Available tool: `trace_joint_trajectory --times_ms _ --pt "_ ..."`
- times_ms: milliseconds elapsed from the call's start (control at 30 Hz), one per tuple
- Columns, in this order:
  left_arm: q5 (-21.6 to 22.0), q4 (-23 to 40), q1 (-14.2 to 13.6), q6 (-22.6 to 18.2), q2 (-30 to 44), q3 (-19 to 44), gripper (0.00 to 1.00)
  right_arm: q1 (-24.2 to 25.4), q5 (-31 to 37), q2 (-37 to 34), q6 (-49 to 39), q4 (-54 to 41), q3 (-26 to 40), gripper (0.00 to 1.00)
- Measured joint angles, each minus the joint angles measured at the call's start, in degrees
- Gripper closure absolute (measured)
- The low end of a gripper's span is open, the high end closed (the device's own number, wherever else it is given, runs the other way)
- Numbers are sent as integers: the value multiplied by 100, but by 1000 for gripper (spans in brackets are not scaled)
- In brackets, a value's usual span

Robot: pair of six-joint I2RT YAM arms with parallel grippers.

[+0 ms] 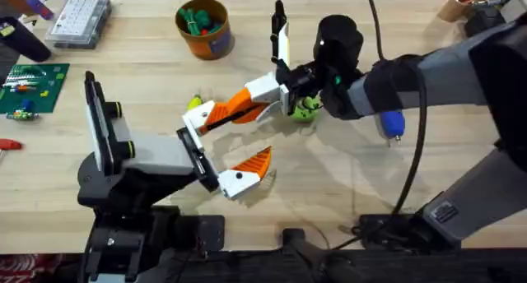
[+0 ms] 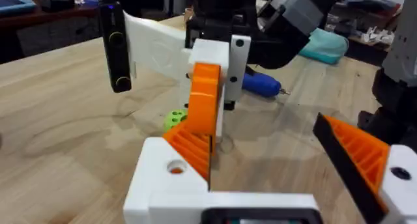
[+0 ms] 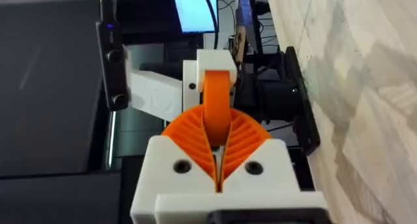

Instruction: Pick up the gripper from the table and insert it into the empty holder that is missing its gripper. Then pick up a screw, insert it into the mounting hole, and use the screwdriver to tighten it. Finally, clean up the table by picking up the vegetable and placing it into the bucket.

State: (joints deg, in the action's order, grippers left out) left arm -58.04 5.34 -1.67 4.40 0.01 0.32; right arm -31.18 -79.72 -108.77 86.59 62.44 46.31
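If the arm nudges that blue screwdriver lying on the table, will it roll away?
Probably a little. The screwdriver lies on its side on the smooth wooden table, and its rounded blue handle looks apt to roll. It seems short, stiff and fairly light, so a sideways push may spin it.

The overhead camera looks down and forward across the pale wooden table; both wrist cameras sit close behind their fingers, showing the right gripper's orange fingers.

The pale wooden plank table carries a lime-green rounded toy vegetable just beside the right fingers, a blue-handled stubby screwdriver nearby, and an orange-brown round bucket farther off.
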Motion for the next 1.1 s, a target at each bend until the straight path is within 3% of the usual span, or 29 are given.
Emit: trace_joint_trajectory --times_ms 1100 --pt "46 0 11 83 0 0 14 -31 127 0 0 -337 72 993"
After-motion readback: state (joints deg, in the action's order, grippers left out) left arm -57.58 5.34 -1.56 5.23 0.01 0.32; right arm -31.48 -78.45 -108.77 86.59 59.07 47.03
